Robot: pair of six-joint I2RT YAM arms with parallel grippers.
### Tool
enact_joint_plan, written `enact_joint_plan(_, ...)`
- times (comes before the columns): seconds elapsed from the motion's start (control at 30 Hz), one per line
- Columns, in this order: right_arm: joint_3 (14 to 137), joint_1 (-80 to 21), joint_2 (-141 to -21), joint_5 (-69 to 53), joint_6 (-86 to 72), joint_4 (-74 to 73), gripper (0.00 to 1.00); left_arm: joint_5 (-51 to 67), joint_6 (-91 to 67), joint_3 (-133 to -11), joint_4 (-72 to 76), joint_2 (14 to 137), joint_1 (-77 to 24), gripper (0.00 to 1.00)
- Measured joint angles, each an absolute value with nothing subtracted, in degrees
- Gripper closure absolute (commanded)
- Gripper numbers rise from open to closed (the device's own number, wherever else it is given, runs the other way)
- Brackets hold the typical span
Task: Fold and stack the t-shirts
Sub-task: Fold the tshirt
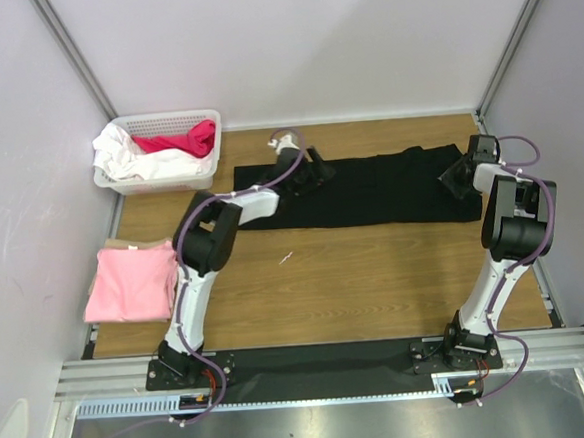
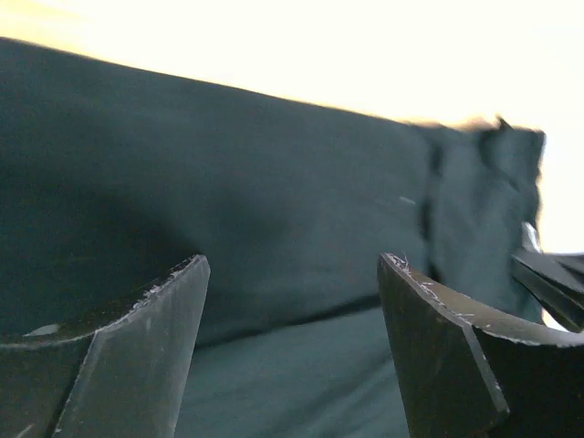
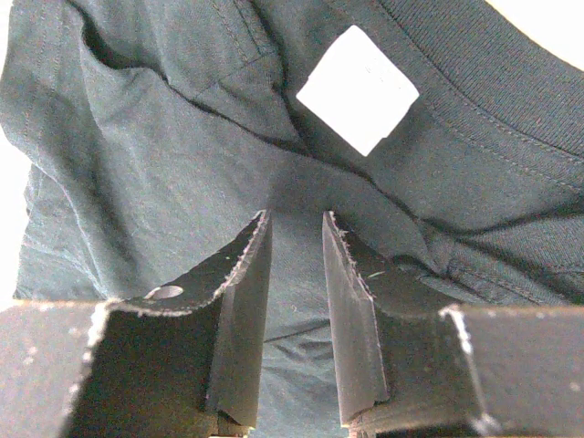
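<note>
While pink t-shirt (image 1: 131,282) lies folded at 9 o'clock, black t-shirt (image 1: 370,188) judged mid-fold at 12. Left gripper (image 2: 292,263) wide, right gripper (image 3: 297,219) narrow, both empty. Next, likely: pinch ends, fold across.

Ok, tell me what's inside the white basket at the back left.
The white basket holds crumpled white cloth, with a red garment lying on top toward the right. Anything beneath them is covered.

Left wrist view: the black t-shirt (image 2: 274,228) is out of focus and cut off at the left and bottom edges. Right wrist view: the white label (image 3: 358,89) is overexposed and unreadable. Whether the right fingers (image 3: 242,301) pinch cloth cannot be determined.
</note>
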State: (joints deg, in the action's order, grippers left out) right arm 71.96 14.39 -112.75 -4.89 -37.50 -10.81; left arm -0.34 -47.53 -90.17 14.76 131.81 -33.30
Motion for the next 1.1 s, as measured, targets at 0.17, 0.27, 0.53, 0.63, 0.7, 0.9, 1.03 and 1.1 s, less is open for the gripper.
enact_joint_plan(0.17, 72.14, 14.37, -112.99, -4.91, -37.47, -10.79, 0.66, -0.84, -48.10, -85.80, 15.20, 129.62, -28.84, 0.20)
enact_joint_plan(0.27, 73.58, 14.37, -114.06, -4.91, -37.47, -10.83, 0.66, -1.28, -48.12, -85.80, 13.76, 129.25, -29.02, 0.20)
enact_joint_plan(0.53, 81.14, 13.19, -119.50, -4.36, -37.23, -11.09, 0.65, -3.86, -48.42, -81.45, 2.87, 122.65, -30.76, 0.20)
enact_joint_plan(0.63, 84.58, 12.21, -121.95, -4.29, -36.99, -11.25, 0.64, -4.49, -49.25, -75.55, 0.03, 117.60, -31.59, 0.19)
enact_joint_plan(0.7, 88.53, 10.92, -124.46, -4.27, -36.58, -11.86, 0.63, -4.64, -49.67, -72.03, -1.76, 114.48, -32.62, 0.19)
enact_joint_plan(0.9, 96.77, 6.57, -129.97, -3.92, -35.81, -11.92, 0.62, -6.28, -47.66, -66.28, -6.44, 108.86, -37.23, 0.20)
enact_joint_plan(1.03, 100.09, 4.05, -132.14, -4.60, -35.99, -12.08, 0.59, -6.72, -45.84, -61.67, -7.11, 105.01, -40.14, 0.20)
enact_joint_plan(1.1, 101.27, 2.81, -132.88, -4.91, -35.97, -12.21, 0.58, -6.74, -44.88, -59.81, -7.33, 103.53, -41.65, 0.21)
